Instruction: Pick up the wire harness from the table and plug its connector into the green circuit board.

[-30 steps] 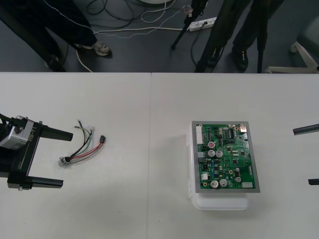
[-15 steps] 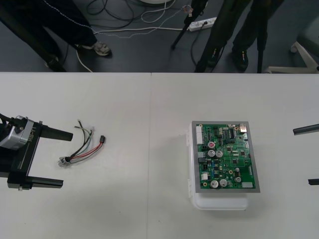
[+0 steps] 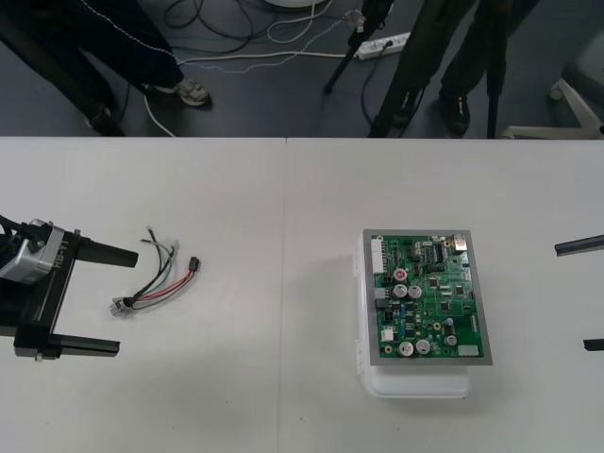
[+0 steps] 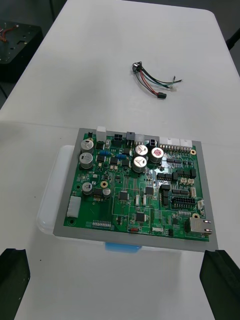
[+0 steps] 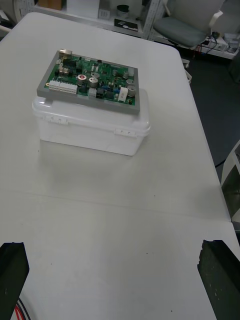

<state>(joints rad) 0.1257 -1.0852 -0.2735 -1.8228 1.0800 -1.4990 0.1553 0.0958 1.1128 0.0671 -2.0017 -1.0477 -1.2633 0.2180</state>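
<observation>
1. Lying loose on the table [image 3: 283, 396], the wire harness [image 3: 156, 278] sits just beyond the tips of the left gripper [image 3: 128, 302]. Its metal socket [image 3: 120, 305] is nearest the gap between the fingers, and its black plug [image 3: 193, 263] points toward the green circuit board [image 3: 425, 295].
2. The board rests on its white base [image 3: 415, 382], well apart from the harness. Nothing from the harness is plugged into it.
3. The left gripper's fingers [image 3: 94, 251] are spread wide with nothing between them. The right gripper [image 3: 570, 296] waits at its own side of the table, its fingers also apart and empty.
4. The harness looks very light and limp. Its thin wires [image 4: 150, 80] would likely flop and swing if lifted, so a grip at mid-length would leave the plug dangling and hard to aim.
5. The best hold is probably on the plug body or the wires right behind it, so the connector stays stiff for insertion.
6. The plug is small and smooth and could slip or twist in the grip, and squeezing the bare wire ends risks bending them.
</observation>
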